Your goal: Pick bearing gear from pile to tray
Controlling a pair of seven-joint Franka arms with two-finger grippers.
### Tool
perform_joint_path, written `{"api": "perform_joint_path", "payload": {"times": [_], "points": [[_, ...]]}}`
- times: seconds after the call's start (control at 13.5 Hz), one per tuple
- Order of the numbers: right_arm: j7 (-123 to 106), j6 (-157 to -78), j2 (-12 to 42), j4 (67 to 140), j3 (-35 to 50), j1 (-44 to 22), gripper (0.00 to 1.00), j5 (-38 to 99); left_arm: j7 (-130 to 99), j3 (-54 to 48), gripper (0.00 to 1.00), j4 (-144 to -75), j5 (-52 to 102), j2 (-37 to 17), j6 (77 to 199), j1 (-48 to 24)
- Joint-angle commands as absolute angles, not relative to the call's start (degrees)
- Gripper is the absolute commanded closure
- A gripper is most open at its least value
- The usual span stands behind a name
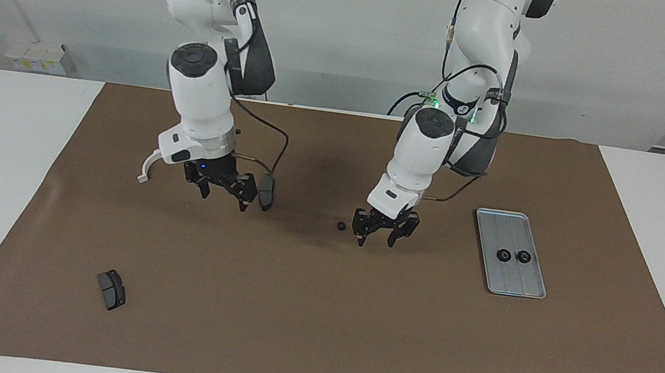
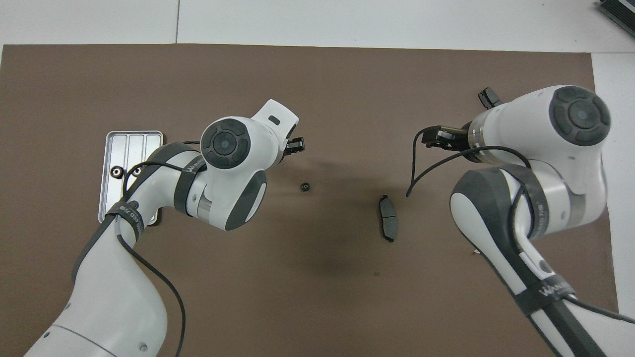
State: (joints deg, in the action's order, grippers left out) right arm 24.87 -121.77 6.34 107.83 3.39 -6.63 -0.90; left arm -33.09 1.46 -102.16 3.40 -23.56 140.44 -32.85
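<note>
One small black gear (image 1: 341, 226) lies loose on the brown mat mid-table; it also shows in the overhead view (image 2: 305, 187). My left gripper (image 1: 383, 234) is open and empty, low over the mat just beside that gear, toward the left arm's end (image 2: 296, 145). The silver tray (image 1: 525, 286) holds two black gears (image 1: 502, 254) side by side; in the overhead view the left arm partly covers the tray (image 2: 130, 141). My right gripper (image 1: 222, 192) is open and empty, over the mat between the white bracket (image 1: 145, 169) and a brake pad (image 1: 266, 194).
The brake pad beside the right gripper also shows in the overhead view (image 2: 388, 224). A second brake pad (image 1: 111, 289) lies farther from the robots toward the right arm's end. The brown mat (image 1: 314, 325) covers most of the white table.
</note>
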Motion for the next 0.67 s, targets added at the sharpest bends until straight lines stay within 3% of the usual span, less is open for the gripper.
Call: {"api": "perform_joint_path", "payload": {"times": [0.0,0.3,0.59], "points": [[17.1,-114.9,2.1,106.2,4.0,-3.1,0.00,0.0,-33.0,2.2,0.31,-100.6,1.7,-26.4,142.0,-35.2],[10.2,-102.0,2.1,95.4,3.8,-0.3,0.00,0.1,-33.0,2.3,0.31,-102.8,1.8,-26.5,142.4,-38.4],[2.9,-93.4,1.9,89.9,3.4,0.5,0.00,0.1,-33.2,2.5,0.34,-105.1,1.8,-25.8,141.9,-40.0]]}}
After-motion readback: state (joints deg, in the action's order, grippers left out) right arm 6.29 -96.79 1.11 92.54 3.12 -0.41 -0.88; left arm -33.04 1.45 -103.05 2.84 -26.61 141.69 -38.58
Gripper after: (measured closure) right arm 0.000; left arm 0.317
